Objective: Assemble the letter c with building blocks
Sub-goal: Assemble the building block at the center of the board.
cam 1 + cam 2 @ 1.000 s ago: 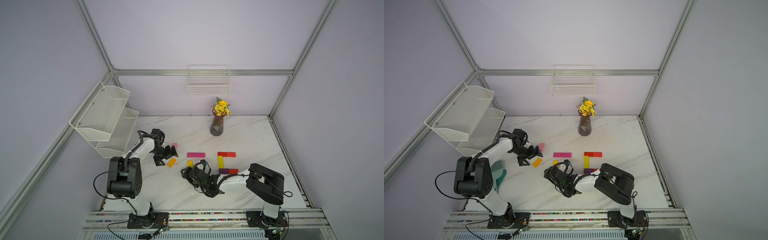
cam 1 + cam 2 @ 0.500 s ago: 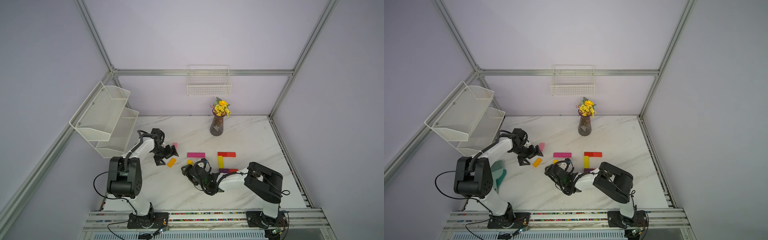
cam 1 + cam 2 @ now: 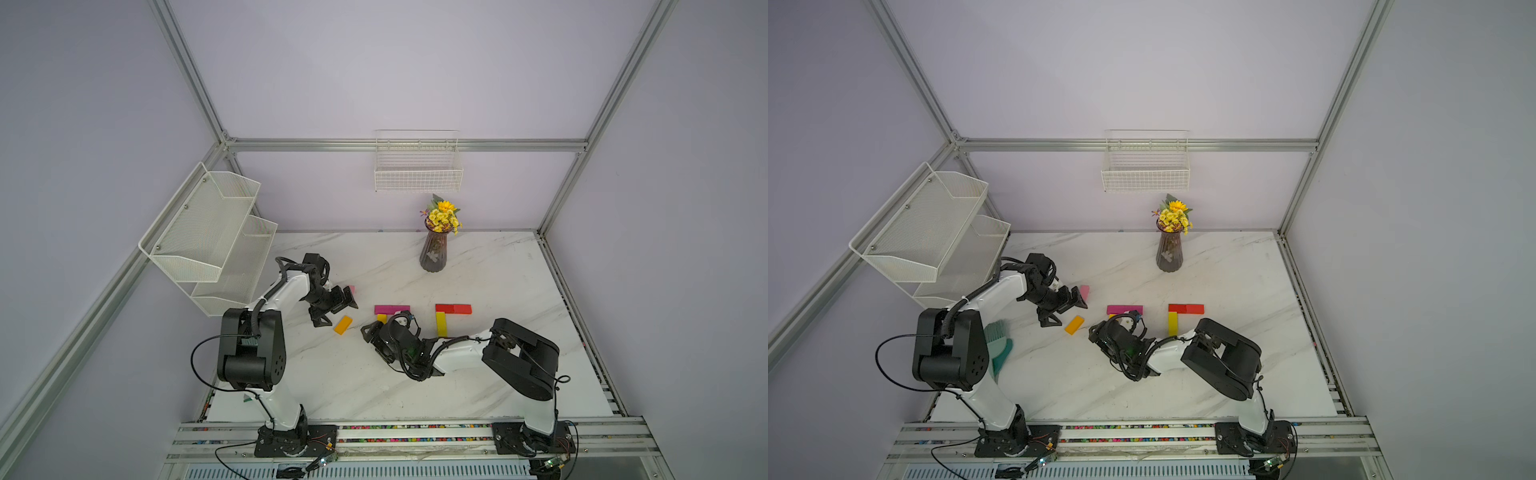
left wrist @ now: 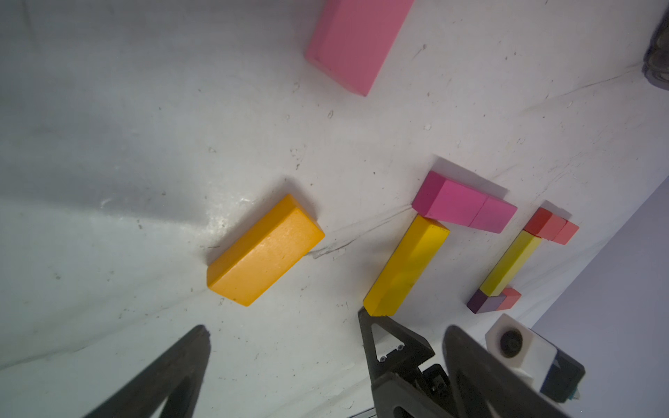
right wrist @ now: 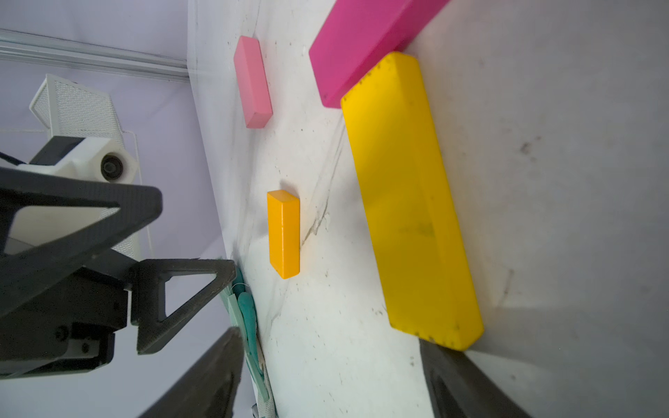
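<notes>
Desk: white marbled desk [image 3: 353, 386] in a lilac-walled frame; vase of flowers [image 3: 432, 255] at the far edge, mesh rack [image 3: 208, 232] over the left edge.
Done shape: toward the right edge, a red pair [image 3: 453, 308] caps a yellow bar [image 3: 441, 325]. A purple block [image 4: 479, 302] and a lone red block [image 4: 511, 297] sit at its foot. I see those two only in the left wrist view, since the right arm [image 3: 457, 357] hides them from above.
Open shape: mid-desk, a magenta pair [image 3: 392, 309] with the second yellow bar [image 5: 409, 202] touching its left end. I judge the bottom row is missing.
Loose blocks: orange block [image 3: 343, 324] lies skewed, left of the open shape; pink block [image 3: 352, 289] sits farther back.
Right side: right gripper [image 5: 329, 340] has its fingers [image 5: 210, 376] spread and holds nothing. One tip is at, perhaps touching, the near end of the second yellow bar.
Left side: left gripper [image 3: 337, 312] has its fingers [image 4: 173, 369] spread wide and is empty, poised beside the orange block. The pink block is just beside its far finger.
Risk, push: a forward move by the right gripper would shove the second yellow bar into the magenta pair and skew that row.
Risk, sweep: a sideways swing of the right arm could drag the purple block and lone red block out of line.
Risk, clash: both grippers sit close together. If I send the left one for the orange block now, fingers may collide.
Risk, grasp: closing off-square on the skewed orange block may spin it, or nudge the pink block.
</notes>
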Robot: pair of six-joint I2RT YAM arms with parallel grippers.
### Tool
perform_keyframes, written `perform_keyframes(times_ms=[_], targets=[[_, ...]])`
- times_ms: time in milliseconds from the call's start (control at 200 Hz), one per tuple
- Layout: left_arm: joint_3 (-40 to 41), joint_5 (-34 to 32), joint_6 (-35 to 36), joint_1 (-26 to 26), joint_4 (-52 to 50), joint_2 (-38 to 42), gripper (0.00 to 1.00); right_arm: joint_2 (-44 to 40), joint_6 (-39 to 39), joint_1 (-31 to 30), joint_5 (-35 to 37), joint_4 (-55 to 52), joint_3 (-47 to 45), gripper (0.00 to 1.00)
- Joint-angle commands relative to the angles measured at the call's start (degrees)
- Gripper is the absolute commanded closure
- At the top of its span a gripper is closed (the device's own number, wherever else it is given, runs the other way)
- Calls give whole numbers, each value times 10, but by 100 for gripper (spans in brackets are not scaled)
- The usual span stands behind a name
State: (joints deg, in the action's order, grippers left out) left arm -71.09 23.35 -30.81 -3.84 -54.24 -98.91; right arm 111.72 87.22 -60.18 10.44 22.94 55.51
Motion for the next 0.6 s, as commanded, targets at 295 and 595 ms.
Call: perform_keyframes(times_ms=[295,595], targets=[[-19,36,-3,4,7,2,0,-72,-4,14,-22,-14,-40,21],[-6,41,-8,4,11,16,0,-96,-31,60,-29,-60,-43,21]])
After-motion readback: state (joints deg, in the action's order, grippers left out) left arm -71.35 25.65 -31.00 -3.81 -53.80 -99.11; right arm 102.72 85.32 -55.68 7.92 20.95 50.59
